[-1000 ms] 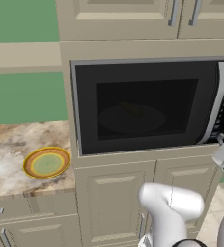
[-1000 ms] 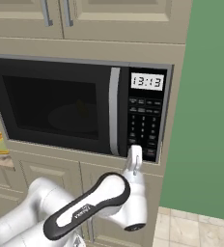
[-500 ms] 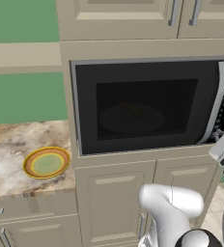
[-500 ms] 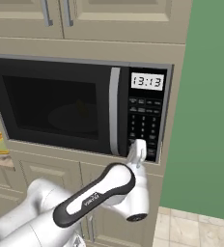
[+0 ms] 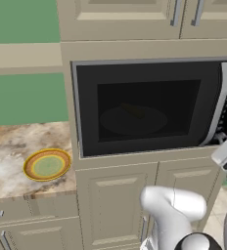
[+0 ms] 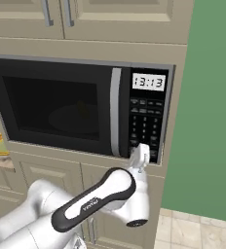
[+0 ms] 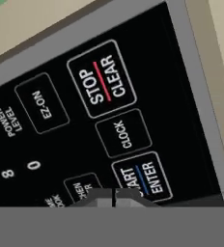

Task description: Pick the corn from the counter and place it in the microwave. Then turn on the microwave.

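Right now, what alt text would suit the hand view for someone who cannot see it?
The shut gripper sits right at the START/ENTER button of the microwave keypad, seen very close and tilted. The STOP/CLEAR button and CLOCK button lie above.

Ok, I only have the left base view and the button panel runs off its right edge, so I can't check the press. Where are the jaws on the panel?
Observer: In the right base view they are at the bottom row of the button panel, just right of the silver handle.
Operator: Which button?
Observer: In the hand view the jaws are shut, with their tips at the lower left of the START/ENTER button. STOP/CLEAR sits well above them.
Operator: Is it running?
Observer: I cannot tell. The display reads 13:13.
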{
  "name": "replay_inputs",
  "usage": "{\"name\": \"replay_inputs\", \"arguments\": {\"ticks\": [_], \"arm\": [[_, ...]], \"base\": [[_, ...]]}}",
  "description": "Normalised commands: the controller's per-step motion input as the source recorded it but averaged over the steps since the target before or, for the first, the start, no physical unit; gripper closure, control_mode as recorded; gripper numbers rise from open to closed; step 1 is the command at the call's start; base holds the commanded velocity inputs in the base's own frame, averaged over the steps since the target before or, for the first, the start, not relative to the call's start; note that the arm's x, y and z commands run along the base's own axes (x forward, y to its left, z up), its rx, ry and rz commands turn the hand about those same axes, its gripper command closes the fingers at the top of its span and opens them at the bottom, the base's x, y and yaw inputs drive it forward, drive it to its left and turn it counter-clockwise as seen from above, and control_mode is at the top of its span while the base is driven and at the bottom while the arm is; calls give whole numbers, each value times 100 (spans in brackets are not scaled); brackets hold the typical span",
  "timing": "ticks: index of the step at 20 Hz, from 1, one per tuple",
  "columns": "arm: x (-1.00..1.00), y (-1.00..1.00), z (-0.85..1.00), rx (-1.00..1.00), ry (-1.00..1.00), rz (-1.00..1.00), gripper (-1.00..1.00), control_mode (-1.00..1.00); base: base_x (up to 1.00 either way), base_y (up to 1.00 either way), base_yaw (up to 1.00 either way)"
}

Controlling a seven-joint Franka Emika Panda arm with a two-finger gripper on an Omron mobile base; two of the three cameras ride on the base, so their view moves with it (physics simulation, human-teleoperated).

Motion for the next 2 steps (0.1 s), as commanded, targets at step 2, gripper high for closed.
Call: {"name": "replay_inputs", "arguments": {"ticks": [2], "arm": [[-47, -6, 3, 5, 0, 0, 100, -100]], "base": [[0, 0, 0]]}}
